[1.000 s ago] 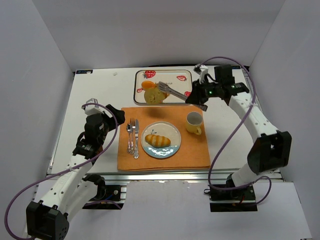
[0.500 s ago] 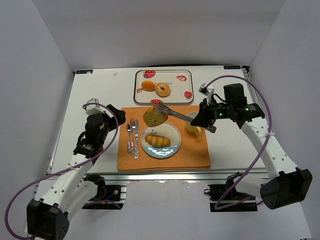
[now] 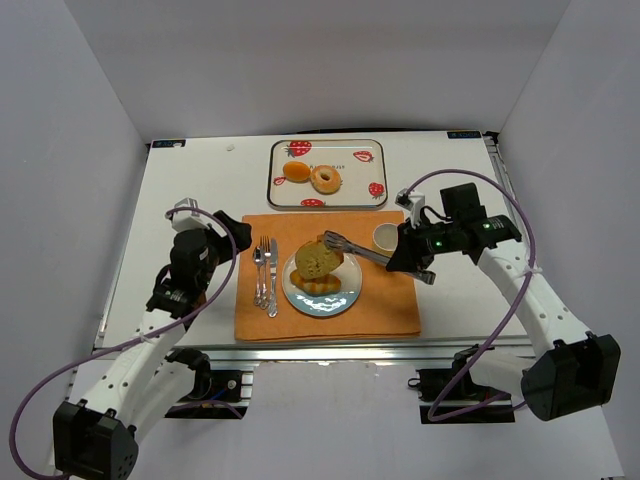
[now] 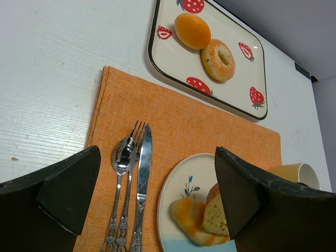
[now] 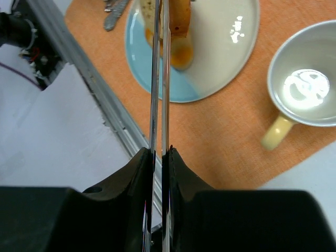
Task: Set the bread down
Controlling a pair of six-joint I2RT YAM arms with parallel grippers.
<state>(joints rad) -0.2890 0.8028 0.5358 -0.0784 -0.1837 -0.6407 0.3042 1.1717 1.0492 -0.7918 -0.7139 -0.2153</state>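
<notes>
On the table [image 3: 200, 180], the right gripper [image 3: 402, 257], clamped on tongs [image 3: 360, 250], holds bread [image 3: 318, 260] over the plate [image 3: 345, 293]; release likely comes next. The left gripper [image 4: 157, 184] stands apart.

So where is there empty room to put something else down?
Bare spots: the placemat between the plate and the near table edge, the tray right of the bagel, the table left of the tray. The plate is crowded: bread roll, bread slice, tongs above.
</notes>
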